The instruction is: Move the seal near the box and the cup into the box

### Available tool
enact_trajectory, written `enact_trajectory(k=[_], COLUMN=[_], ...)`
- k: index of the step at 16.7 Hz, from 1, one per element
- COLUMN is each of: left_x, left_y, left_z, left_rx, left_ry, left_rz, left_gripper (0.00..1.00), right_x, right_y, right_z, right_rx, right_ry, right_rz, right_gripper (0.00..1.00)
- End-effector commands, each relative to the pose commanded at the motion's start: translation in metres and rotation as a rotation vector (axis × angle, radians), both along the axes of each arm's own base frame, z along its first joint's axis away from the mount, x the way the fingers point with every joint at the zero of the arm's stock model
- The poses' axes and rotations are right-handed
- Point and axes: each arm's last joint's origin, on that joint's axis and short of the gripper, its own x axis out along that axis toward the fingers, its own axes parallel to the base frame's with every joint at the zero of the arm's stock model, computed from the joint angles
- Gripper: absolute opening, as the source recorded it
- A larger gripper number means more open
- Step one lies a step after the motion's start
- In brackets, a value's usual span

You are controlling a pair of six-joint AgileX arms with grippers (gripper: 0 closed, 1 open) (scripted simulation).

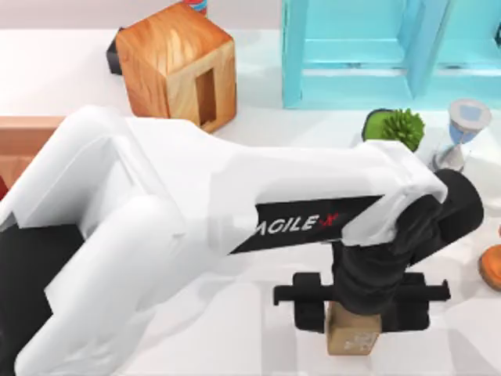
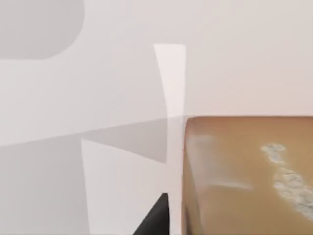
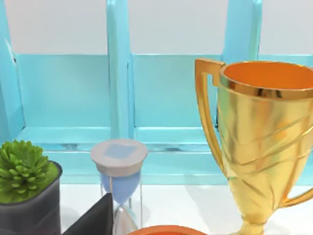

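Seal [image 2: 244,176]: right under your left wrist camera, standing on the counter [image 1: 235,329] at the near edge, right of centre.
Left gripper [image 1: 354,304]: poised over the seal; grip cannot be told.
Box [image 1: 23,145]: far left (well apart from the seal).
Progress: you've completed neither move.

It was a rendered tabletop test scene: a plain white bench [image 1: 63,70] carried unrelated props, a turquoise shelf unit [image 1: 368,55], potted plant [image 1: 399,127], hourglass [image 3: 120,183] and gold trophy [image 3: 264,142].
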Motion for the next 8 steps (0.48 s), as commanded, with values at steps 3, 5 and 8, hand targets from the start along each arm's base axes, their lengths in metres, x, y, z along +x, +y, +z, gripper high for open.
enact_trajectory(k=[3, 5, 8], left_x=[0.0000, 0.0000, 0.0000], left_y=[0.0000, 0.0000, 0.0000], left_z=[0.0000, 0.0000, 0.0000], left_rx=[0.000, 0.000, 0.000], left_ry=[0.000, 0.000, 0.000], left_rz=[0.000, 0.000, 0.000], left_gripper=[0.25, 0.10, 0.00], right_x=[0.0000, 0.0000, 0.0000], right_y=[0.0000, 0.0000, 0.0000], right_z=[0.0000, 0.0000, 0.0000], right_rx=[0.000, 0.000, 0.000], right_ry=[0.000, 0.000, 0.000], right_rz=[0.000, 0.000, 0.000], right_gripper=[1.00, 1.00, 1.00])
